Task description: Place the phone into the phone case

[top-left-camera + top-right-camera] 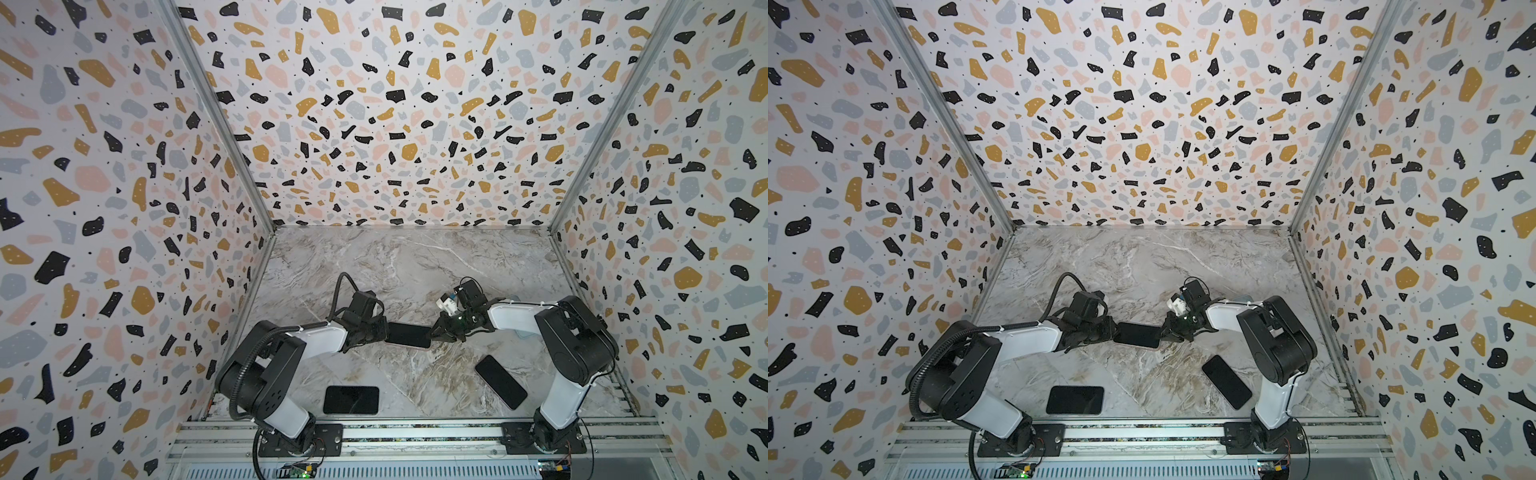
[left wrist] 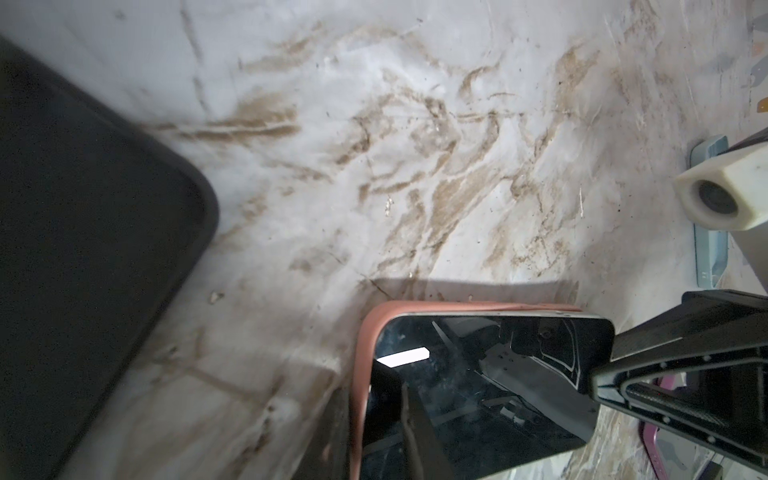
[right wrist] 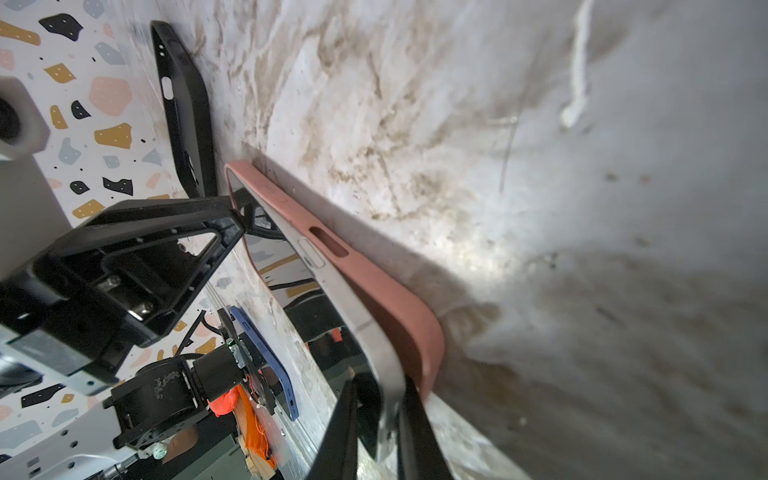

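A phone (image 1: pixel 408 335) with a black screen lies mid-table, stretched between my two grippers. In the left wrist view one end of the phone (image 2: pixel 478 374) sits inside a salmon-pink phone case (image 2: pixel 360 353). In the right wrist view the phone's silver edge (image 3: pixel 349 299) rises out of the case (image 3: pixel 390 303) toward its other end. My left gripper (image 1: pixel 384 332) is shut over the cased end, one finger on the screen and one under the case. My right gripper (image 1: pixel 434 332) is shut on the raised bare end of the phone.
A black slab (image 1: pixel 351 400) lies near the front left and another (image 1: pixel 500 381) lies at an angle at the front right. An empty black case (image 3: pixel 183 112) and a blue case (image 3: pixel 266 361) show in the right wrist view. A light-blue case (image 2: pixel 710 249) lies under the right arm.
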